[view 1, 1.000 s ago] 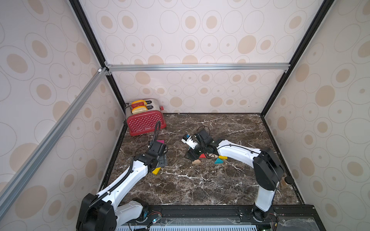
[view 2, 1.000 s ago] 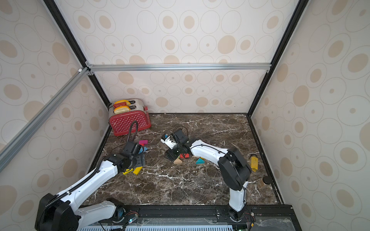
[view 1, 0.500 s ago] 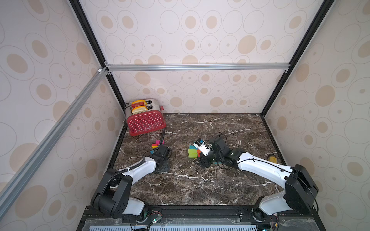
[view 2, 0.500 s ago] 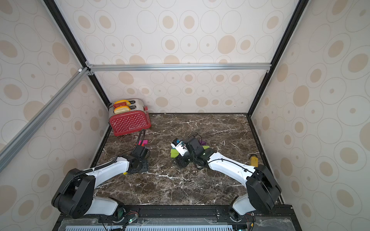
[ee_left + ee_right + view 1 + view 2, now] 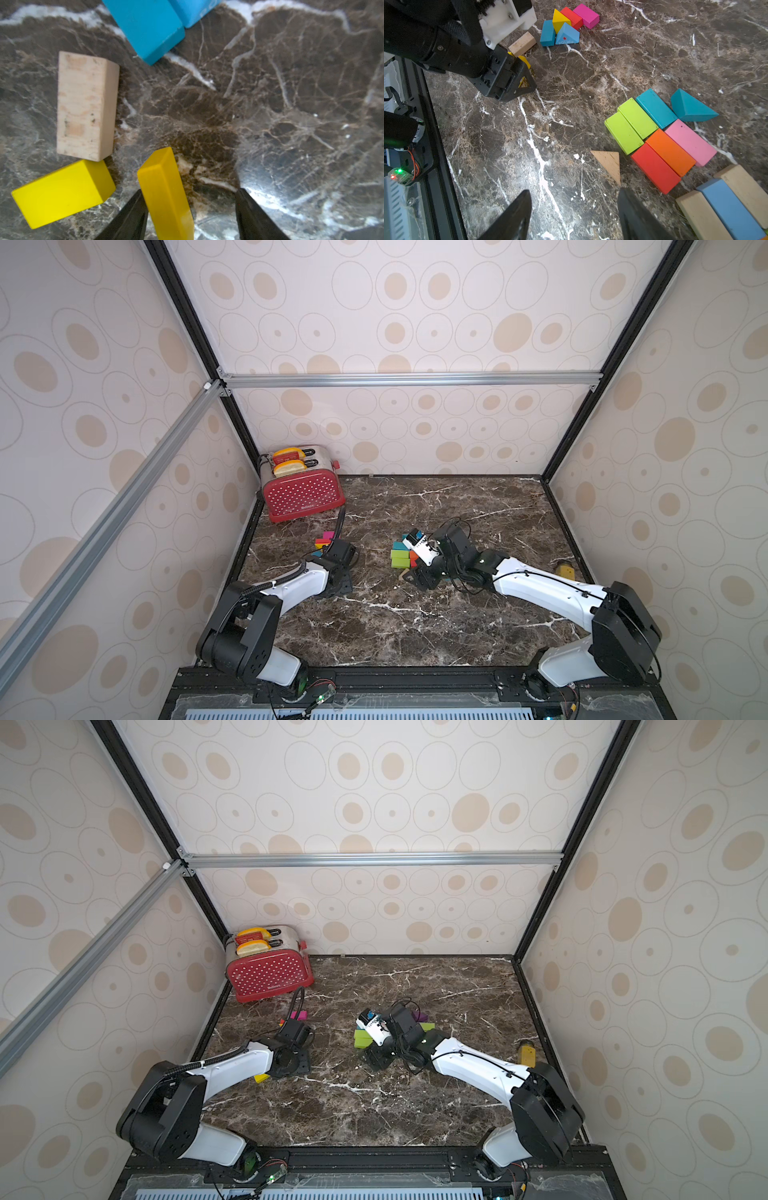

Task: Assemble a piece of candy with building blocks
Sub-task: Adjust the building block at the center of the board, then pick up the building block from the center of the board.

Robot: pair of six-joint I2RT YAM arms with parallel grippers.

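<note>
In the left wrist view my left gripper [image 5: 189,191] is open around a yellow block [image 5: 164,187]. The block lies against one finger, with a gap to the other. Beside it lie a yellow brick [image 5: 62,193], a bare wood brick [image 5: 85,106] and a blue brick [image 5: 147,27]. My right gripper [image 5: 574,190] hangs open and empty over the marble, next to a bare wood triangle [image 5: 608,164]. Past the triangle lies a flat group of two lime bricks [image 5: 631,124], with teal [image 5: 656,108], pink [image 5: 691,141], orange [image 5: 670,151] and red [image 5: 656,168] bricks and a teal wedge [image 5: 691,108].
A red toaster [image 5: 303,493] stands in the back left corner. A mustard-yellow bottle-like thing [image 5: 566,570] lies by the right wall. More blocks cluster behind the left arm [image 5: 326,539], and wood and blue bricks [image 5: 729,209] lie near the right gripper. Patterned walls close three sides.
Both arms have changed pose over the last second. The right gripper has come off the block group toward the front. The left gripper has come down around the yellow block, its jaws narrower.
</note>
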